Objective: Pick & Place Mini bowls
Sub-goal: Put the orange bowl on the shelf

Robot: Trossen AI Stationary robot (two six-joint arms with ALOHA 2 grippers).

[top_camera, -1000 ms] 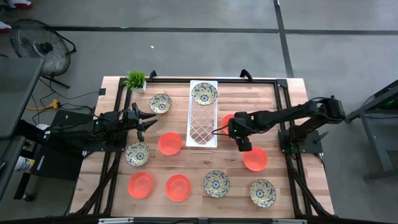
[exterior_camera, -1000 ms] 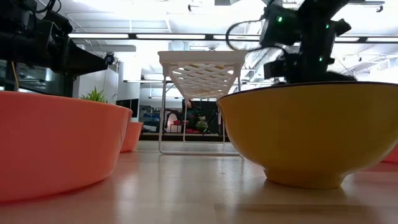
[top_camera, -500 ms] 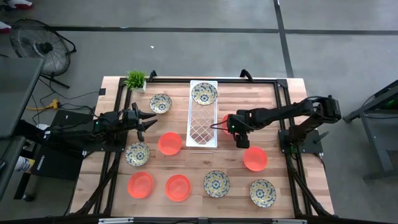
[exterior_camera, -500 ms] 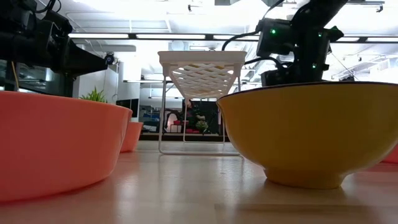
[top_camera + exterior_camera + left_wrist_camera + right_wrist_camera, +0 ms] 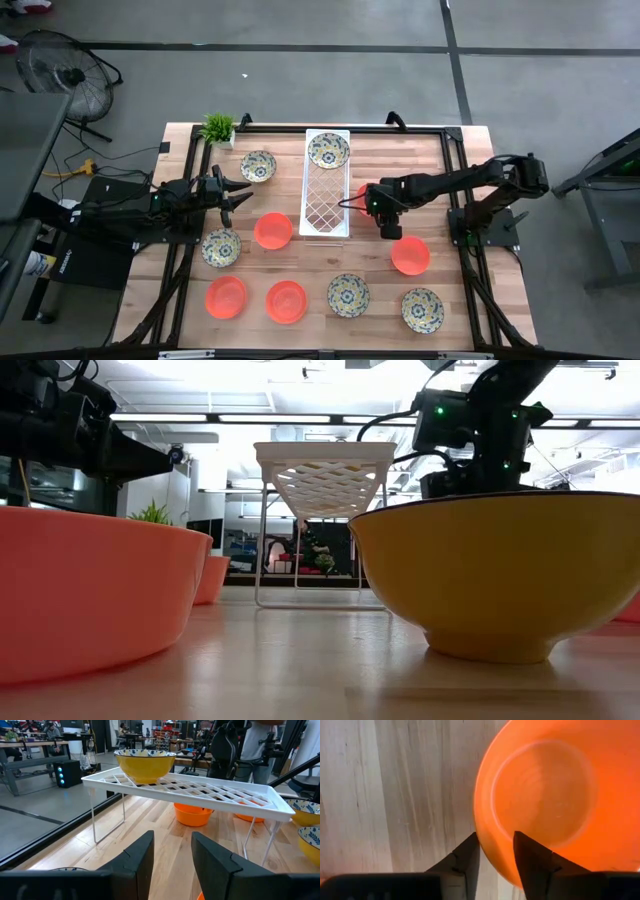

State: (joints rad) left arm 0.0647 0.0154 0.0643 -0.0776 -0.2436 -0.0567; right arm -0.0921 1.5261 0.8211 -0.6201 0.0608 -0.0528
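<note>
- Across the pale wooden plank table (image 5: 440,170) we see a white wire rack (image 5: 326,185) standing on thin legs at the middle, its long side running away from the front edge.
- On the far end of that rack sits one cream floral mini bowl (image 5: 328,151); in the left wrist view the same bowl (image 5: 145,764) shows a yellow outside and rests on the white grid (image 5: 200,790).
- We count four more cream floral bowls on the table: one far left near the small green potted plant (image 5: 218,127), at (image 5: 258,165); one at left (image 5: 221,247); and two near the front at (image 5: 348,295) and (image 5: 422,309).
- We find bright orange mini bowls at (image 5: 272,231), just left of the rack, at (image 5: 226,297) and (image 5: 286,301) near the front left, and at (image 5: 410,256) to the right of centre.
- A fifth orange bowl (image 5: 364,193) lies just right of the rack, partly hidden under the right arm.
- We see the right gripper (image 5: 495,851) pointing down, its narrow-set fingers straddling the rim of an orange bowl (image 5: 545,795), one outside and one inside; whether they pinch it we cannot tell.
- We see the left gripper (image 5: 172,851) waiting left of the rack, aimed toward it, its fingers slightly parted and holding nothing.
</note>
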